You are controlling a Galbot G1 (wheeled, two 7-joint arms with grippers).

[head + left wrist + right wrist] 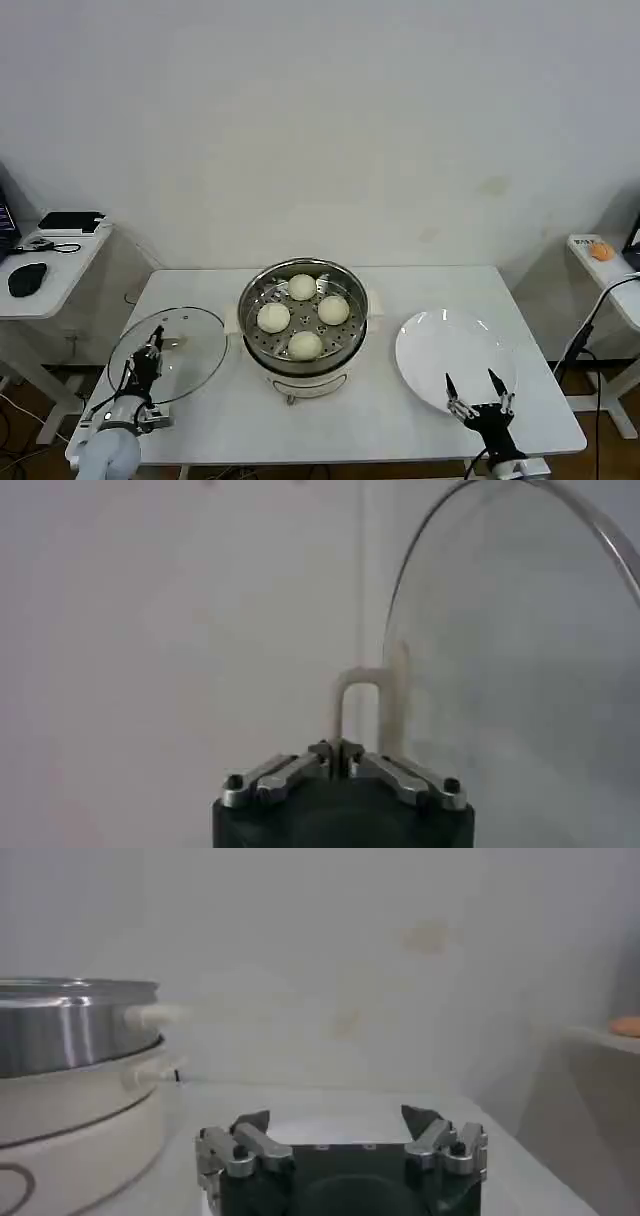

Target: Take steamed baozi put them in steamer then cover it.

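With all four steamed baozi (303,316) sitting in the steamer (303,360) mid-counter, the cover (190,350) is held up left of the pot, uncovered pot beside it. Left hand (152,345) is over the cover, fingers pinched closed on its cream bar handle (358,712). Right hand (478,388) hangs spread open at the near edge of the white plate (440,340), gripping nothing. Counter (380,410) is white.
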